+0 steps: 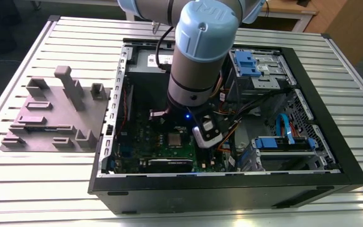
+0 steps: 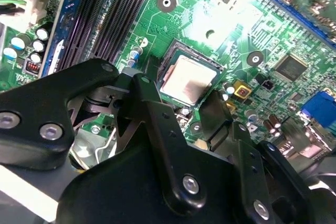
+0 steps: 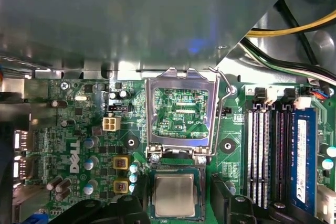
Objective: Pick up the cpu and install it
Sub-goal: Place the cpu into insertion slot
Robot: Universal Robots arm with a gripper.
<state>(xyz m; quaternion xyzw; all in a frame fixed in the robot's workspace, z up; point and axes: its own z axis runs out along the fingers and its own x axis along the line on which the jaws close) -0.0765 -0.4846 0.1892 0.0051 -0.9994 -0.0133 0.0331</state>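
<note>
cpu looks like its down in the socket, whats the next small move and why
Probably lift the gripper straight up. The cpu lies flat in the socket, the fingers stand apart on either side of it, and the load plate is flipped open, needing room to close.
</note>
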